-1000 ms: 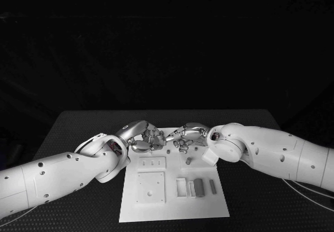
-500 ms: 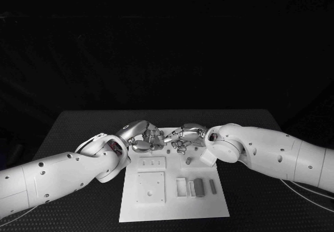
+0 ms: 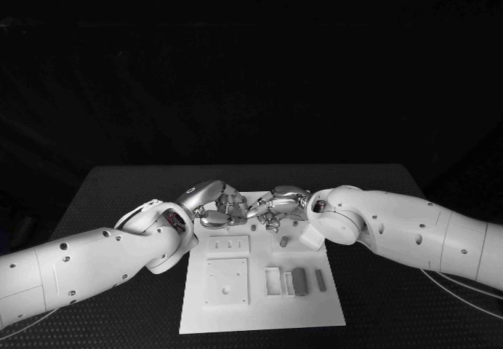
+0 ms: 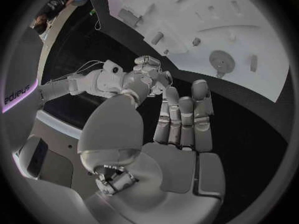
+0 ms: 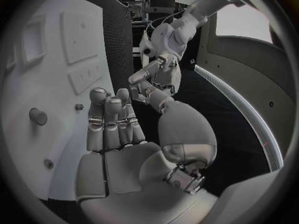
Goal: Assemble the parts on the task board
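In the head view both hands hover over the far end of the task board (image 3: 262, 305), which lies in the middle of the black surface (image 3: 115, 189). The left hand (image 3: 217, 207) and the right hand (image 3: 277, 207) nearly meet fingertip to fingertip; they look set to work on something at that end, though I cannot tell from here whether either is grasping a part. Grey parts (image 3: 301, 281) lie in a row near the board's right side, apart from both hands, and a small peg (image 3: 282, 240) stands just below the right hand.

In the left wrist view the left hand's fingers (image 4: 184, 117) are partly closed, most likely on a small part, above the surface beside the board.

In the right wrist view the right hand's fingers (image 5: 112, 119) are extended and empty, over the board's edge near a round peg (image 5: 38, 116).

Compared with a second ago, the right hand has edged slightly toward the left one; the parts have not moved.
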### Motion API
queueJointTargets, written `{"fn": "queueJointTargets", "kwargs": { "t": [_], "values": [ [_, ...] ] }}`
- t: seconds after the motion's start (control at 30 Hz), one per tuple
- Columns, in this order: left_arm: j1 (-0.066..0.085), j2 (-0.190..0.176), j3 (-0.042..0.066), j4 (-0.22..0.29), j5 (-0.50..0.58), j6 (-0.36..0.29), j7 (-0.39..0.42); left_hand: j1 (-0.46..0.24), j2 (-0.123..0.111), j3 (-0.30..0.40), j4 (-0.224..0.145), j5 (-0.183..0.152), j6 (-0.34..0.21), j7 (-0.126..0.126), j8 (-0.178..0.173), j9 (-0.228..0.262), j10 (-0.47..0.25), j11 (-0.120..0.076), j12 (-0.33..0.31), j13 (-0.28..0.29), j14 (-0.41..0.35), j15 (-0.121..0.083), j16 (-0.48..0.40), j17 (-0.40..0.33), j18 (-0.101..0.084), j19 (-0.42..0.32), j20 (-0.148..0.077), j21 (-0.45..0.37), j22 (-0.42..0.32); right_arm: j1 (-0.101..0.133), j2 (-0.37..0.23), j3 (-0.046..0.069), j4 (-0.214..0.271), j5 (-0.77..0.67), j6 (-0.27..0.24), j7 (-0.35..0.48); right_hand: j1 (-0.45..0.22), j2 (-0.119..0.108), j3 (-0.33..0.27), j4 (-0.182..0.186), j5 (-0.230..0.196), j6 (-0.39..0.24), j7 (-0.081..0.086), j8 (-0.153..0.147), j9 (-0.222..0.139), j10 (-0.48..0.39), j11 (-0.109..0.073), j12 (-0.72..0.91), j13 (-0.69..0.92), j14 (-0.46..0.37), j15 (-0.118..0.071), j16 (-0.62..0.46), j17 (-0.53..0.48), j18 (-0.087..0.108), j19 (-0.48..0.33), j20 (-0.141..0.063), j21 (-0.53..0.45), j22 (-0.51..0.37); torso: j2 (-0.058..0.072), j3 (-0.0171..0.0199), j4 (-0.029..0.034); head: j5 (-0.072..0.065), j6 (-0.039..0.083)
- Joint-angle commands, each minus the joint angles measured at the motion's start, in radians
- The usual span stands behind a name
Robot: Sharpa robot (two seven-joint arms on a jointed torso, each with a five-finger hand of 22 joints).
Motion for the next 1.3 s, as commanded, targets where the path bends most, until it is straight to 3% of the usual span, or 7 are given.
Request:
{"fn": "queueJointTargets", "kwargs": {
  "t": [0.03,0.27,0.5,0.73,0.97,1.3],
  "values": [
    [0.002,0.003,0.001,0.002,0.003,0.003,0.008,-0.001,0.006,0.005,0.001,0.003,-0.001,0.007,0.004,0.001,0.009,0.001,-0.005,-0.001,0.008,0.001,-0.004,-0.001,0.026,0.001,-0.003,-0.002,0.017,-0.001,0.002,0.0,0.0,-0.023,0.004,0.015,0.004,0.016,0.001,-0.013,-0.004,0.023,0.003,0.01,0.005,0.007,-0.008,0.006,-0.003,0.005,-0.009,0.006,-0.001,0.036,0.003,-0.007,0.007,0.02,0.0,-0.0001,0.0,0.0,0.0],
    [0.003,0.004,0.001,0.002,0.003,0.006,0.008,-0.001,0.006,0.005,0.001,0.002,0.0,0.007,0.004,0.002,0.009,0.001,-0.005,-0.001,0.009,0.001,-0.004,-0.001,0.026,0.002,-0.003,-0.002,0.017,-0.001,0.002,0.0,-0.001,-0.023,-0.007,0.019,0.005,0.024,0.003,-0.019,-0.004,0.033,-0.002,0.016,0.009,0.014,-0.011,0.008,-0.006,0.009,-0.013,0.007,-0.002,0.036,0.006,-0.009,0.01,0.02,0.0,-0.0005,0.0001,0.0,-0.001],
    [0.003,0.002,0.001,0.002,0.003,0.009,0.008,-0.001,0.006,0.005,0.001,0.002,0.001,0.007,0.005,0.002,0.009,0.001,-0.006,-0.002,0.009,0.001,-0.004,-0.001,0.026,0.002,-0.003,-0.002,0.017,-0.001,0.0,0.0,-0.007,-0.022,-0.004,0.023,0.018,0.067,0.013,-0.041,-0.004,0.04,-0.006,0.02,0.013,0.02,-0.016,0.008,-0.012,0.013,-0.017,0.009,-0.002,0.036,0.008,-0.012,0.014,0.02,0.0,-0.0001,0.0002,-0.001,-0.002],
    [0.003,0.0,0.001,0.003,0.003,0.011,0.008,0.0,0.006,0.005,0.0,0.001,0.001,0.006,0.005,0.002,0.009,0.001,-0.006,-0.002,0.009,0.001,-0.004,-0.002,0.026,0.002,-0.003,-0.002,0.017,-0.001,-0.004,0.0,-0.014,-0.013,-0.001,0.028,0.022,0.082,0.015,-0.051,-0.004,0.04,-0.006,0.02,0.015,0.021,-0.016,0.008,-0.014,0.013,-0.018,0.009,-0.002,0.036,0.008,-0.012,0.016,0.02,0.0,-0.0002,0.0003,0.0,-0.002],
    [0.003,0.003,0.001,0.006,0.004,0.007,0.013,0.0,0.005,0.005,-0.001,0.001,0.001,0.006,0.004,0.002,0.009,0.001,-0.006,-0.002,0.009,0.001,-0.005,-0.002,0.026,0.002,-0.003,-0.003,0.017,-0.001,0.0,0.0,-0.015,-0.002,0.01,0.031,0.065,0.116,0.029,-0.06,-0.004,0.046,-0.011,0.025,0.021,0.022,-0.02,0.01,-0.016,0.012,-0.021,0.012,0.0,0.036,0.002,-0.014,0.02,0.022,0.0,0.0,0.0002,-0.001,-0.001],
    [0.003,0.006,0.001,0.009,0.012,0.002,0.022,-0.002,0.001,0.004,-0.002,-0.001,-0.004,0.008,0.001,0.0,0.007,0.002,-0.008,-0.004,0.008,0.002,-0.007,-0.003,0.026,0.0,-0.002,-0.006,0.016,-0.001,0.008,0.0,-0.018,-0.01,0.015,0.024,0.089,0.124,0.032,-0.06,-0.004,0.056,-0.014,0.032,0.028,0.029,-0.023,0.014,-0.018,0.015,-0.023,0.016,0.003,0.036,0.001,-0.013,0.026,0.022,0.0,-0.0001,0.0001,-0.003,0.0]
  ]
}}
